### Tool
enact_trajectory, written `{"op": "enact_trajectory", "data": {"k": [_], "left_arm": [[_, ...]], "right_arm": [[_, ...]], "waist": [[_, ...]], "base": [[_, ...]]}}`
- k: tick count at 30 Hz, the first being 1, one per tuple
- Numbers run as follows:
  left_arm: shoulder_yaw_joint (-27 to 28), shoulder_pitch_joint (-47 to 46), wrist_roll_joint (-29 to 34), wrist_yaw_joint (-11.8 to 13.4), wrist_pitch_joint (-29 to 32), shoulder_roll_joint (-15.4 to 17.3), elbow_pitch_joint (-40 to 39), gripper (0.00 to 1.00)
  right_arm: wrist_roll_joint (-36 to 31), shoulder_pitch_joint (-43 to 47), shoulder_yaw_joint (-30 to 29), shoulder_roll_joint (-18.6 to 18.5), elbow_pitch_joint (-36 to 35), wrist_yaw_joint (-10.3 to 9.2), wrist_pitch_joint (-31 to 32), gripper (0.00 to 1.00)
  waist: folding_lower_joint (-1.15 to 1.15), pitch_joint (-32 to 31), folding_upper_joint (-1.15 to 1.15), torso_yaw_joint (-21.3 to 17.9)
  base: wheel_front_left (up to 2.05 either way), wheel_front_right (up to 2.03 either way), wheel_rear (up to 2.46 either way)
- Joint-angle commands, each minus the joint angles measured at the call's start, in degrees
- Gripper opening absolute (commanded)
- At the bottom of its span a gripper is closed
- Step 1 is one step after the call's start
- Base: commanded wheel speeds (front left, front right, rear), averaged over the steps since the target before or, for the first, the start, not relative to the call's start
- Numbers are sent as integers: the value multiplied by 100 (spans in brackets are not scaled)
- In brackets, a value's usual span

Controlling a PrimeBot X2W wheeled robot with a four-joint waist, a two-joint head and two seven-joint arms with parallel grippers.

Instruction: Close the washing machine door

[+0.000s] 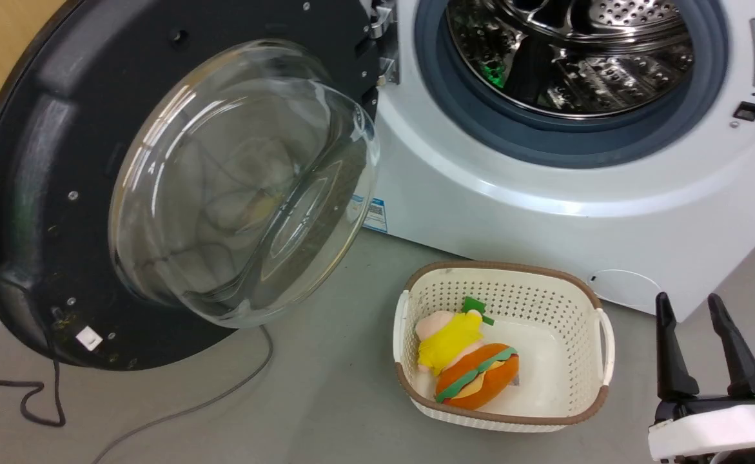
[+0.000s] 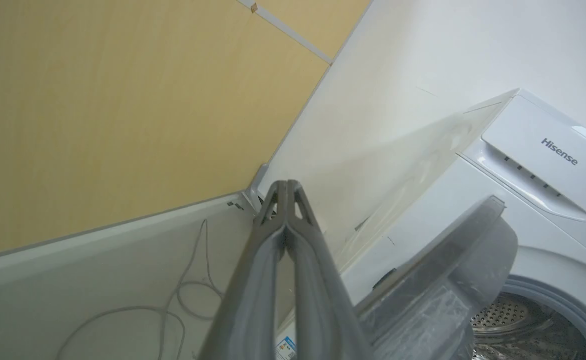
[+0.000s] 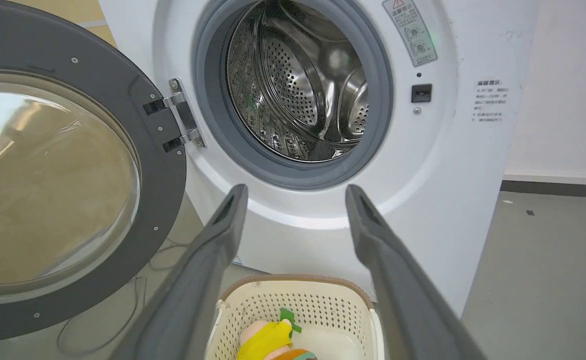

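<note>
The washing machine door (image 1: 22, 193) stands swung wide open to the left, its black rim and bulging glass bowl (image 1: 242, 187) facing me. Its metal hinge (image 3: 180, 122) ties it to the white washing machine (image 1: 532, 212), whose steel drum (image 3: 298, 85) lies open inside the grey gasket. My left gripper (image 2: 286, 186) is shut with nothing in it, just behind the door's outer edge (image 2: 453, 260), pointing at the wall corner. My right gripper (image 1: 693, 306) is open and empty at the lower right, beside the basket; its fingers (image 3: 222, 225) frame the machine's front.
A cream perforated basket (image 1: 599, 335) on the grey floor before the machine holds a burger-shaped plush toy (image 1: 470, 367). A grey cable (image 1: 158, 412) trails across the floor under the door. A tan wall (image 2: 97, 110) stands behind the door at left.
</note>
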Motion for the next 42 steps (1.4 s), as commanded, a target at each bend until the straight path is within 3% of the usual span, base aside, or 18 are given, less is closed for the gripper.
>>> {"op": "enact_trajectory", "data": {"k": [1, 7, 15, 26, 32, 42], "left_arm": [[23, -109, -216, -55, 220, 112, 153, 0], [-110, -6, -872, -338, 1211, 268, 432, 0], [-244, 383, -1403, -516, 2162, 488, 493, 0], [-917, 1035, -2104, -663, 3407, 576, -487, 0], [-1539, 1691, -2877, -718, 4053, 337, -1772, 0], [-2796, 1709, -3225, -729, 4058, -506, -2163, 0]], "right_arm": [[65, 38, -35, 15, 3, 3, -72, 100], [118, 42, -83, 16, 5, 3, -155, 100], [177, 28, -173, 17, -31, 4, -251, 100], [349, 93, -273, 20, -24, 4, -395, 100], [470, 132, -345, 21, -57, 4, -490, 100], [367, 32, -209, 22, -70, 5, -509, 100]], "waist": [[0, 22, 0, 52], [0, 72, 0, 171], [0, 157, 0, 334], [0, 162, 0, 738], [0, 215, 0, 886], [0, 238, 0, 374]], "base": [[0, 0, 0], [0, 0, 0], [0, 0, 0], [0, 0, 0], [0, 0, 0], [0, 0, 0]]}}
